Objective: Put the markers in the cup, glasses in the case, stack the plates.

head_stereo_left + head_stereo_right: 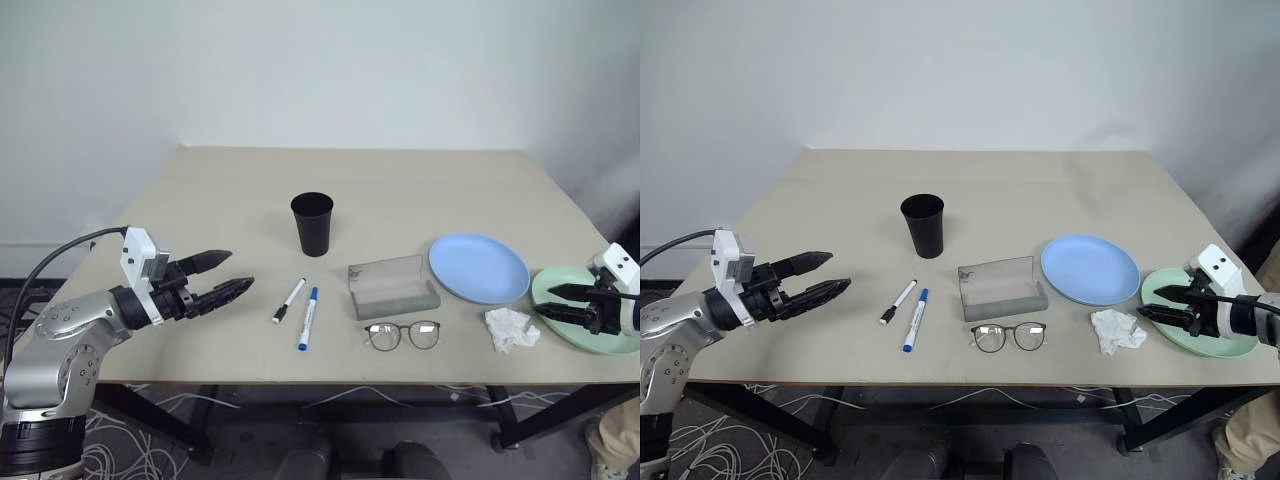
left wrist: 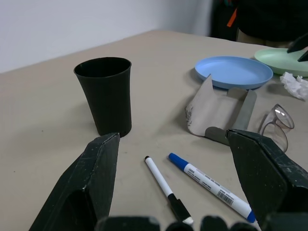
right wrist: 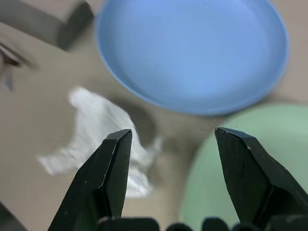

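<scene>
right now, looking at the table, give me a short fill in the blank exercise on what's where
1. The cup stands upright and holds ____ markers.
2. The lid of the case is ____.
3. The tissue lies between the glasses and the ____ plate.
4. The right hand hovers open over the rim of the ____ plate.

Missing words: no; open; green; green

A beige table (image 1: 400, 180) is carrying everything. A black cup (image 1: 312, 224) is standing upright near its middle. In front of it two markers are lying side by side, one black-capped (image 1: 288, 300), one blue-capped (image 1: 308, 318). A grey case (image 1: 392, 286) is sitting open, with glasses (image 1: 403, 335) just before it. A blue plate (image 1: 479, 267), a crumpled tissue (image 1: 511, 328) and a green plate (image 1: 560, 290) are lying to the right.
</scene>
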Available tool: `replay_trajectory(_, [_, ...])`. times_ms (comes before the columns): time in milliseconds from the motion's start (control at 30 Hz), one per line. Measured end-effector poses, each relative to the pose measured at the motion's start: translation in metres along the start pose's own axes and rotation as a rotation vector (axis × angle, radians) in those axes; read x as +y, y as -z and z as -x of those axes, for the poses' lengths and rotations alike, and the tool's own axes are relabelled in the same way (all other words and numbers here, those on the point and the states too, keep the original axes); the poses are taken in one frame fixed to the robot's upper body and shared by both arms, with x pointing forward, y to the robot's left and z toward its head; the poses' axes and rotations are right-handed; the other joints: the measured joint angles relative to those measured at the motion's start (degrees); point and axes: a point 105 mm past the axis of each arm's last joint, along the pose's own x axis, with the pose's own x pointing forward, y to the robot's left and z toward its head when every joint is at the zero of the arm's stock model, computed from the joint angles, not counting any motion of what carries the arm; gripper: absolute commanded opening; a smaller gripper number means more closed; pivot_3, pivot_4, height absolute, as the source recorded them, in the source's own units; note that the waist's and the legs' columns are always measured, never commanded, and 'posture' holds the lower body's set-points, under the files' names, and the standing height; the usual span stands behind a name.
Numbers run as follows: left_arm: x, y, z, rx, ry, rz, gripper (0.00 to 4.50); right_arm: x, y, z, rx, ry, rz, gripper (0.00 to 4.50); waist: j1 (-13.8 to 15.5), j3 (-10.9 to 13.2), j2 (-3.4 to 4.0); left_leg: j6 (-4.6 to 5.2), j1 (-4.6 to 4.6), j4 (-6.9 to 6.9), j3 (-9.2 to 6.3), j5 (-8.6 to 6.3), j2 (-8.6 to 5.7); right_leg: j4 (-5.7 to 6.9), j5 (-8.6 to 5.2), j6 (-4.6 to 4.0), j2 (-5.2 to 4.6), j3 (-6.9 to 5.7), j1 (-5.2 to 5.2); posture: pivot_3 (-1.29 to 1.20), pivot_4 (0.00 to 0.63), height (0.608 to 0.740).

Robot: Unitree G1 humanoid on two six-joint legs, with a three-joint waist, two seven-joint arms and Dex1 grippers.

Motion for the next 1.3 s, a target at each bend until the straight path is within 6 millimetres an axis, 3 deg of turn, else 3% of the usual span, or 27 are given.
replay_trajectory(167, [0.0,0.0,0.0,-0.003,-0.006,0.001,3.72,-0.009,0.012,-0.007,0.061,0.059,0.014,2.99,-0.1,0.0,0.01,0.0,0.01,0.0,0.0,0.0,0.0,0.01,0.01,-0.01,0.0,-0.01,0.0,0.0,0.0,0.731])
replay_trajectory(433, [0.002,0.0,0.0,-0.004,-0.021,0.001,3.72,-0.007,0.028,-0.025,0.127,0.074,0.037,2.99,-0.1,0.0,0.03,0.0,0.01,0.0,0.01,0.0,-0.01,0.02,0.06,-0.09,0.01,0.0,0.0,0.0,0.0,0.731])
replay_trajectory(733, [0.003,0.0,0.002,-0.008,-0.04,0.003,3.77,-0.015,0.029,-0.024,0.135,0.115,0.056,0.14,-0.1,0.0,0.02,0.0,0.03,0.02,0.01,0.0,-0.02,0.02,0.06,-0.09,0.01,-0.01,0.03,0.0,0.0,0.731])
replay_trajectory(767, [0.003,0.0,0.002,-0.008,-0.041,0.002,3.77,-0.018,0.028,-0.023,0.133,0.133,0.058,0.06,-0.3,0.0,-0.02,0.0,0.05,0.03,0.01,0.0,-0.02,0.02,0.07,-0.08,0.02,0.0,0.04,0.0,0.0,0.731])
replay_trajectory(967, [0.0,0.0,0.002,-0.008,-0.04,0.001,3.77,-0.024,0.025,-0.025,0.126,0.157,0.089,0.06,-0.4,0.0,-0.04,0.0,0.15,0.1,0.12,0.0,0.04,0.02,0.15,0.12,-0.56,-0.8,0.04,0.0,0.0,0.731])
replay_trajectory(1133, [0.0,0.001,0.002,-0.009,-0.047,0.005,3.77,-0.046,0.021,-0.025,0.142,0.289,0.141,0.06,-0.4,0.0,0.01,-0.01,0.13,0.1,0.11,0.0,0.04,0.03,0.17,0.11,-0.58,-0.88,0.0,0.0,0.0,0.731])
replay_trajectory(1300, [0.001,0.001,0.002,-0.01,-0.048,0.004,3.77,-0.049,-0.001,-0.034,0.073,0.327,0.217,0.06,-0.4,0.0,0.1,-0.01,0.1,0.09,0.11,0.01,0.03,0.02,0.28,-0.09,-0.54,-0.85,-0.03,0.0,0.0,0.731])
